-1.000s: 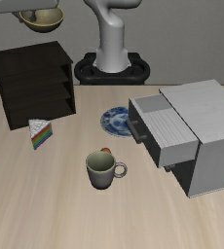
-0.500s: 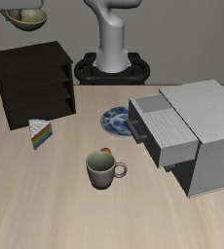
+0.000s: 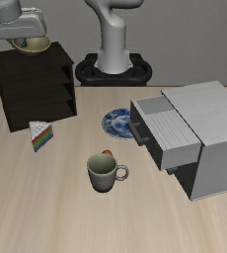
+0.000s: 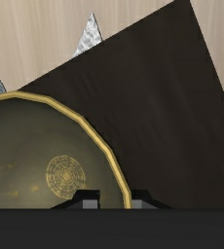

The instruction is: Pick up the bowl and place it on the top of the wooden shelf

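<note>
The bowl is olive with a gold rim and hangs just over the top of the dark wooden shelf, toward its back at the exterior view's left. My gripper is shut on the bowl's rim from above. In the wrist view the bowl shows its gold emblem inside, and my gripper pinches the rim between its fingertips. The shelf's dark top lies right below the bowl. Whether the bowl touches the shelf, I cannot tell.
A rainbow cake slice lies in front of the shelf. A green-grey mug stands mid-table, a blue patterned plate behind it. A white cabinet with its drawer pulled out fills the exterior view's right. The robot base stands behind.
My hand has carried the bowl toward the exterior view's left and then down, from high above the shelf to just over its top.
</note>
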